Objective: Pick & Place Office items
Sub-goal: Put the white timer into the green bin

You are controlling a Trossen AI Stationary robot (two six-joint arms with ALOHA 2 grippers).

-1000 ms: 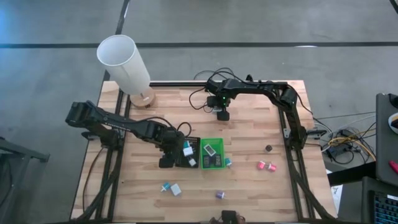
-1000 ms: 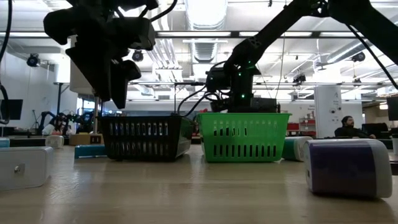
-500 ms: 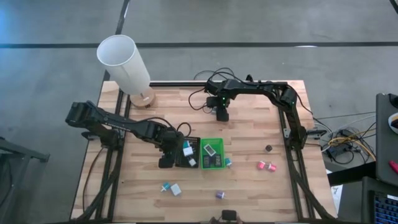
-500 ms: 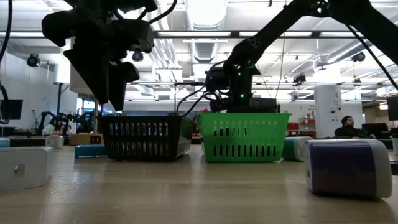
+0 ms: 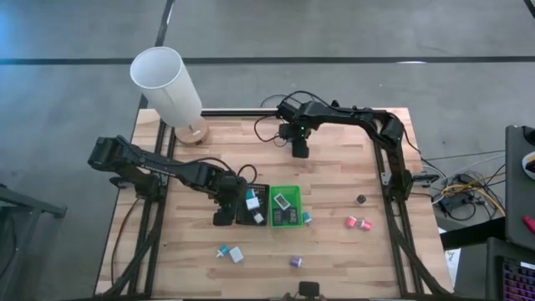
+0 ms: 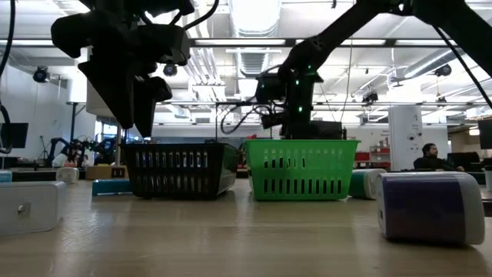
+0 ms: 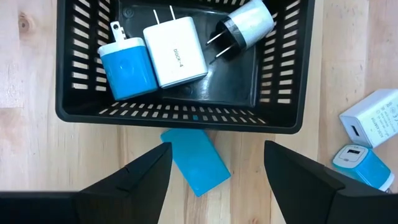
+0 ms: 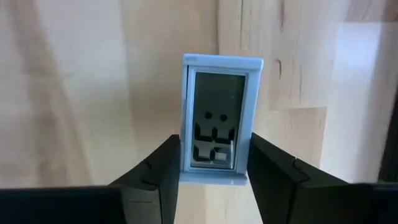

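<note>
My right gripper hangs over the far middle of the table, shut on a small light-blue digital clock with a grey screen. My left gripper stands open and pointing down at the left side of the black tray. Its fingers flank a teal block that lies flat on the wood against the tray's wall, without touching it. The tray holds a blue charger, a white charger and a white-and-black plug. The green tray sits beside it. My right gripper pinches the clock by its two long sides, near one end, between its two fingers. The fingers point down from above and lie across the clock. The clock's screen faces the wrist camera, and it is lifted clear of the wood.
Loose pieces lie on the near half: a teal and a white one, a purple one, two pink ones, a black one, and a teal one beside the green tray. A tall white lamp stands at the far left corner.
My right gripper has risen a little above the far middle of the table.
</note>
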